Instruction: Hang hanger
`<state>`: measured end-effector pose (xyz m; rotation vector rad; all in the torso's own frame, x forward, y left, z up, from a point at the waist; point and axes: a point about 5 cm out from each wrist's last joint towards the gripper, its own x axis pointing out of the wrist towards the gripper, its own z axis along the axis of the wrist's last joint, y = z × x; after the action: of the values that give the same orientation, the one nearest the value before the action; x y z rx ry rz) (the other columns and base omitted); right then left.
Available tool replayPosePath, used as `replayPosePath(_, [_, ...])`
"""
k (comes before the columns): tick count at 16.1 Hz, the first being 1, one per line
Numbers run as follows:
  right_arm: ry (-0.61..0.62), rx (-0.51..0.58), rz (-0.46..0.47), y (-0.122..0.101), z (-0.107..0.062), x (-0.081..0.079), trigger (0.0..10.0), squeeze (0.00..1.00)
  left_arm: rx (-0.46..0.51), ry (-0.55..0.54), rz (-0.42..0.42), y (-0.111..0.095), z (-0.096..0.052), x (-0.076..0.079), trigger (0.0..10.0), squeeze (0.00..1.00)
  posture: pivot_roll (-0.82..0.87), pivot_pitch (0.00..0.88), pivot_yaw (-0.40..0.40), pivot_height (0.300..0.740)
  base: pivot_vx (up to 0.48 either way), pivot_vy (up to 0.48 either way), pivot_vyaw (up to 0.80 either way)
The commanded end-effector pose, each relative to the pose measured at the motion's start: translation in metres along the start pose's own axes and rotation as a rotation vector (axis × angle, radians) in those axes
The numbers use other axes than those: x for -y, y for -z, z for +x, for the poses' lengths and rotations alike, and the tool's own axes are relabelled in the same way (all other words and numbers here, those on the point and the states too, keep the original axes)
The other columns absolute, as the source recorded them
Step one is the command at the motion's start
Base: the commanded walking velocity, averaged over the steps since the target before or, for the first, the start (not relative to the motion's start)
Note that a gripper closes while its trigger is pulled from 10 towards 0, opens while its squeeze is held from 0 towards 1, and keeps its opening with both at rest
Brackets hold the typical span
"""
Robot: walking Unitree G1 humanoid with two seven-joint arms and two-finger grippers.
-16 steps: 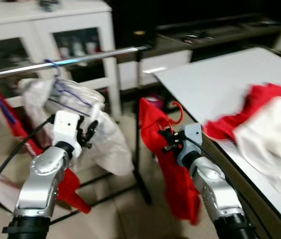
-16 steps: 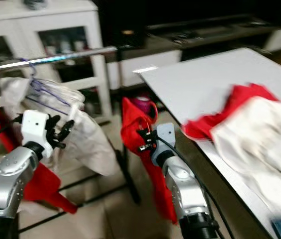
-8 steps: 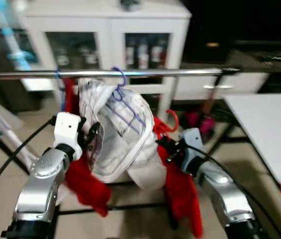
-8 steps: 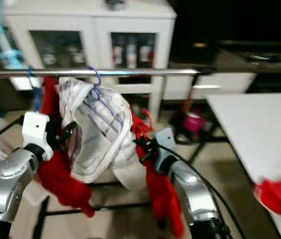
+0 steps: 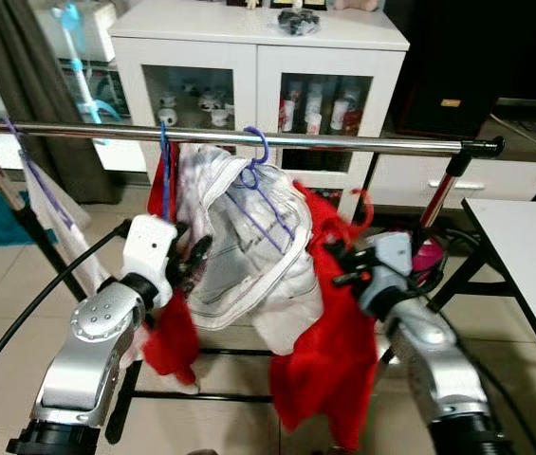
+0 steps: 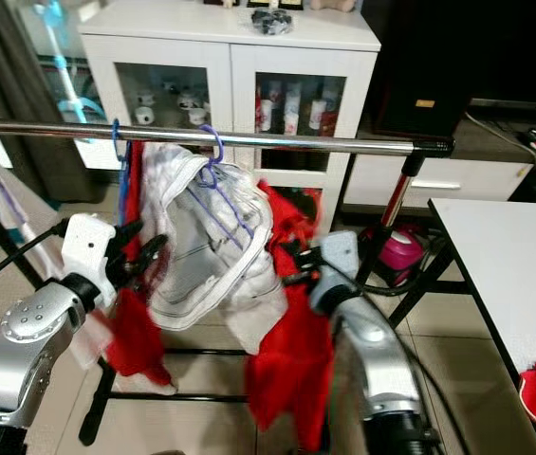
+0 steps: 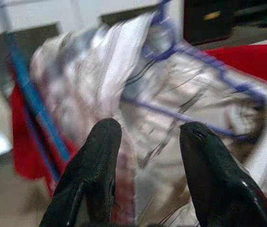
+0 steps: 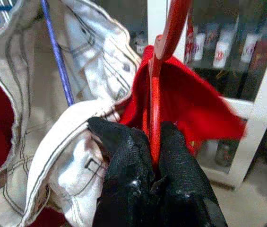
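Rail (image 5: 362,144) now faces camera, table swung aside | right gripper (image 8: 153,142) clamps red hanger (image 8: 156,90) below rail, unhooked | left gripper (image 7: 145,142) gapes empty beside white garment (image 5: 249,246)

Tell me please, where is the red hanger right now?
The red hanger is pinched in the right hand, below the rail, just right of the white garment.

The red hanger (image 8: 154,101) carries a red garment (image 5: 329,351); beside it, a white shirt (image 5: 249,251) (thin dark stripes) on a purple hanger (image 5: 256,161).
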<state>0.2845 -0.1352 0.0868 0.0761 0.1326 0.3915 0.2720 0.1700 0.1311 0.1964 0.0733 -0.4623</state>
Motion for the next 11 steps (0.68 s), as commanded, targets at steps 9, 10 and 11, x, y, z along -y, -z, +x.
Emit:
replayPosePath(9, [0.124,0.14,-0.071,-0.078,0.044,0.026,10.0,0.0,0.111,0.493,-0.045,-0.032,-0.019,0.022,10.0,0.0,-0.03,0.0,-0.002,0.74,0.0,0.0,0.0])
replayPosePath(10, [0.153,0.081,-0.071,-0.077,0.052,0.032,10.0,0.0,0.122,0.514,-0.051,-0.035,-0.019,0.022,10.0,0.0,-0.03,0.0,-0.001,0.74,0.0,0.0,0.0])
replayPosePath(11, [0.162,0.012,-0.084,-0.075,0.061,0.036,10.0,0.0,0.124,0.523,-0.054,-0.036,-0.019,0.022,10.0,0.0,-0.03,0.0,0.0,0.74,0.0,0.0,0.0])
